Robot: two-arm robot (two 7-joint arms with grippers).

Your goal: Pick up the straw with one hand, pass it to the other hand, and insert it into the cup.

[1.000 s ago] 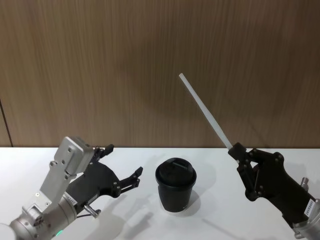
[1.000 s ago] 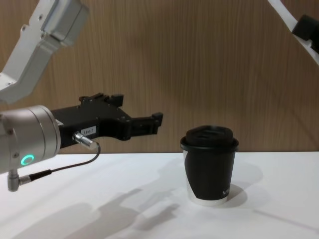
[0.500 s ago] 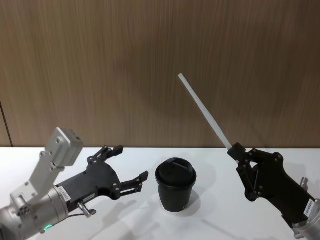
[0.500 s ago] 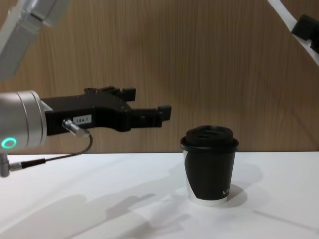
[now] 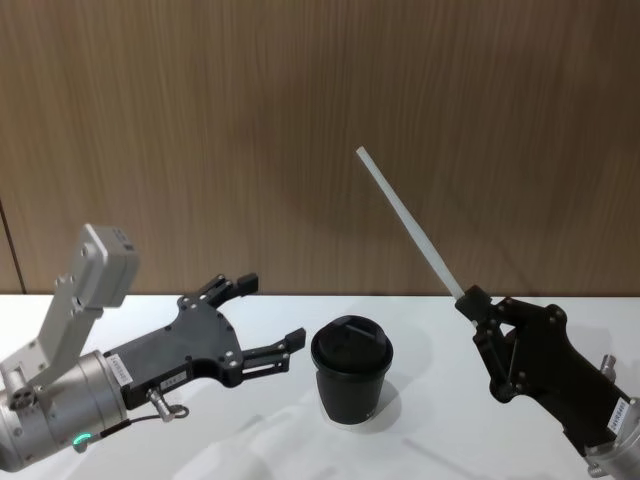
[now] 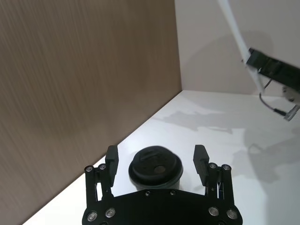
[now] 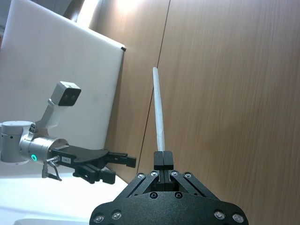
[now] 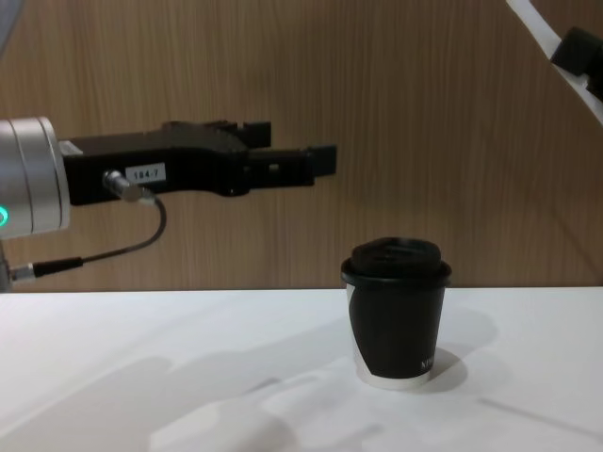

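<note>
The black lidded cup (image 5: 350, 375) (image 8: 396, 320) stands upright on the white table (image 5: 440, 440). My right gripper (image 5: 470, 298) (image 7: 163, 154), off to the cup's right and above the table, is shut on the lower end of the white straw (image 5: 405, 220) (image 7: 159, 112), which slants up and to the left over the cup. My left gripper (image 5: 270, 312) (image 8: 297, 146), with its silver wrist and green light, hovers open to the left of the cup, higher than the lid. In the left wrist view the cup (image 6: 154, 169) lies between and beyond its spread fingers (image 6: 111, 154).
A wood-panelled wall (image 5: 300, 120) closes the scene just behind the table. A black cable (image 8: 141, 245) loops below the left wrist. White tabletop (image 8: 188, 377) stretches around the cup on all sides.
My left gripper has risen and reached right toward the cup, now level above the lid and still open. The right gripper and straw have not moved.
</note>
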